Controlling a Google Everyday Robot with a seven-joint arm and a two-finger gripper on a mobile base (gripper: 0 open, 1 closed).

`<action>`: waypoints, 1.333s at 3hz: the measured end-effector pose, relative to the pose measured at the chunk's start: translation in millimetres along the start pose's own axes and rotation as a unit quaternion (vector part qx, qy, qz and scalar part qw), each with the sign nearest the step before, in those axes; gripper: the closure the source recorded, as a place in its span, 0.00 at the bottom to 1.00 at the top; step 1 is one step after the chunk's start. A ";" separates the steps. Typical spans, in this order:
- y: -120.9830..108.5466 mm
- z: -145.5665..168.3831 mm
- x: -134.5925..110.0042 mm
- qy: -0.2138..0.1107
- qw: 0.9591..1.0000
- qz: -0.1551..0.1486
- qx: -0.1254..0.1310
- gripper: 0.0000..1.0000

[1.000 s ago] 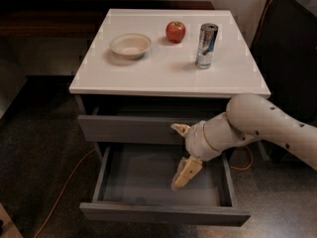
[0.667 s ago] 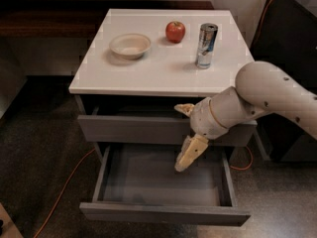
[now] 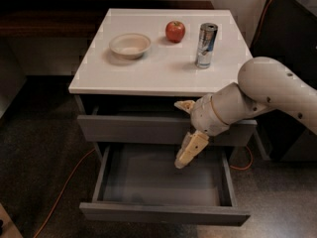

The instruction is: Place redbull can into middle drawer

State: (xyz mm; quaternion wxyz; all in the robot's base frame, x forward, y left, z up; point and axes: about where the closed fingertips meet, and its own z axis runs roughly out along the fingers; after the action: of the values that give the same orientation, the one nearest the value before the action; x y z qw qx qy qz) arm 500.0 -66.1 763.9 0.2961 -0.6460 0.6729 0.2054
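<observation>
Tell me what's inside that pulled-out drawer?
Only bare grey floor shows in the drawer. The gripper, jaws open, hangs over it, covering a small patch near the back.

redbull can (image 3: 206, 45): shiny silver, blue patches | middle drawer (image 3: 163, 215): plain dark grey | gripper (image 3: 179, 133), over the open drawer, before the upper grey front: cream-tan fingers | arm (image 3: 270, 86): off-white | apple (image 3: 175, 31): red | bowl (image 3: 130, 44): cream | table top (image 3: 148, 73): white | cable (image 3: 64, 182): orange | floor (image 3: 39, 148): dark, speckled
</observation>
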 end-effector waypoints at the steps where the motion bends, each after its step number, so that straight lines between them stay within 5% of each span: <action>1: -11.8 -29.7 -18.9 -0.040 0.999 -0.001 -0.002 0.00; 2: -30.7 -86.8 -44.4 -0.082 0.996 0.003 0.019 0.00; 4: -83.3 -146.6 -41.5 -0.095 0.991 0.064 0.075 0.00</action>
State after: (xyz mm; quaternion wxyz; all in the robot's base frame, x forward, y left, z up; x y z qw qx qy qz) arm 562.6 -138.4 908.8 0.3928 -0.5546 0.6954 0.2334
